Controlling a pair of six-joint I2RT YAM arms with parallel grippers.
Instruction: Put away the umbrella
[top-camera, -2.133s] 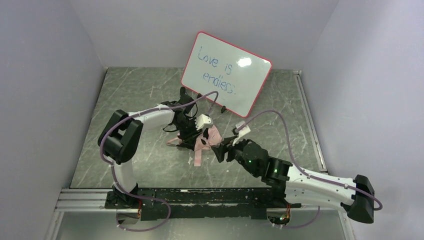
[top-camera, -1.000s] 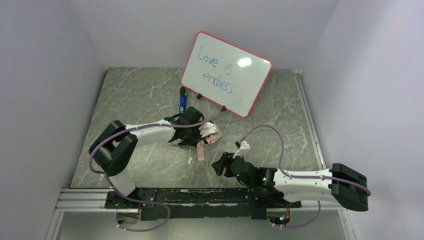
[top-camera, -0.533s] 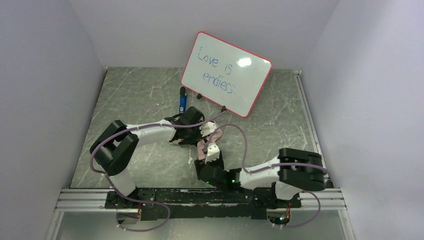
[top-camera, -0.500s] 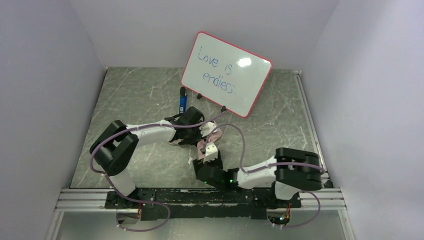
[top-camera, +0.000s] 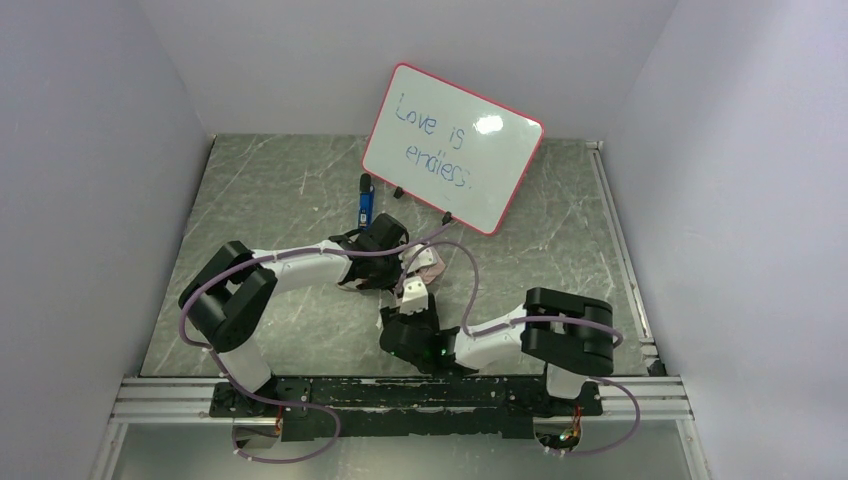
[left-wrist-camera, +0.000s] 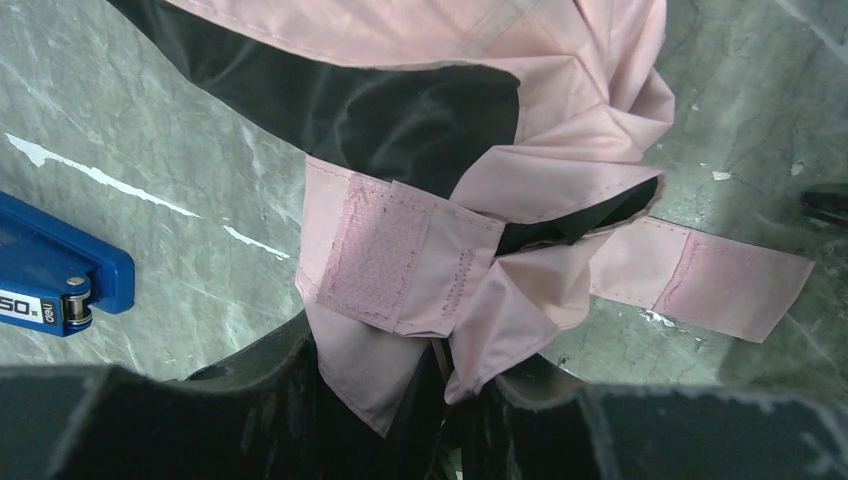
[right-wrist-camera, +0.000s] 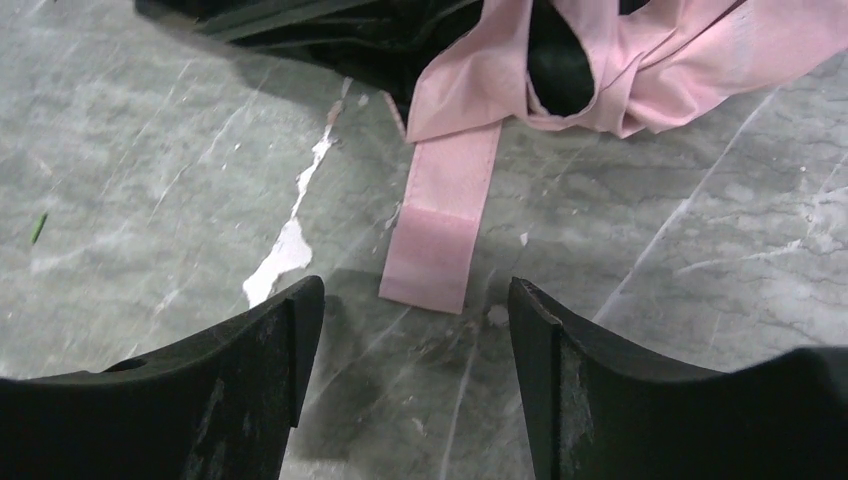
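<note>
Just ahead of the spread right gripper (right-wrist-camera: 412, 300), the umbrella (right-wrist-camera: 610, 60), strap foremost.

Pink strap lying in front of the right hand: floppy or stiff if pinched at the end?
Probably floppy: the strap is thin fabric lying flat on the table, so it should droop. Likely hard to get under, its end flush with the surface. Pulling would tug the umbrella, bunched in the left hand.
</note>
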